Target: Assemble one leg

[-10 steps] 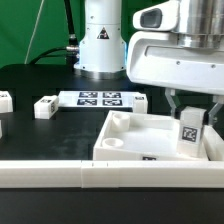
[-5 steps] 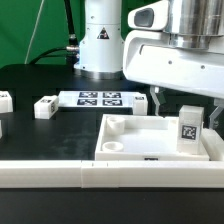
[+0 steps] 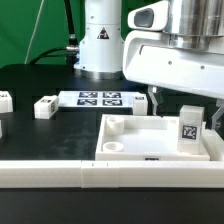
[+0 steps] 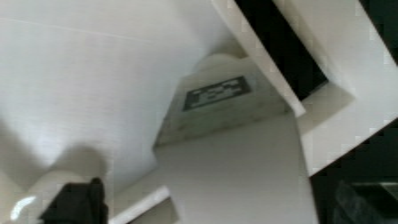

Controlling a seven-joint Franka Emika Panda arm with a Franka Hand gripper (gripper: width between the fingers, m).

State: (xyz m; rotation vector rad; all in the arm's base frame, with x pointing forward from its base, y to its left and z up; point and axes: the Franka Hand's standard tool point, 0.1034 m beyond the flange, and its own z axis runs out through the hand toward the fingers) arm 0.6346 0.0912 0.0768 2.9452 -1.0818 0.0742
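Note:
A leg [image 3: 188, 128], a small white block with a black-and-white tag, stands upright in the corner of the large white panel [image 3: 135, 143] toward the exterior view's right. My gripper [image 3: 184, 106] hangs just above and around the leg. It is open, with a dark finger on each side and a gap to the leg. In the wrist view the leg [image 4: 222, 130] fills the middle, tag facing the camera, and a dark finger [image 4: 71, 200] shows on each side of it.
Two more legs [image 3: 45, 106] [image 3: 5, 99] lie on the black table at the exterior view's left. The marker board [image 3: 100, 98] lies behind the panel. A white rail [image 3: 50, 172] runs along the front. The robot base [image 3: 100, 40] stands at the back.
One second ago the fingers were closed around the leg. They have since spread apart and let it go; the leg stays upright in the panel corner.

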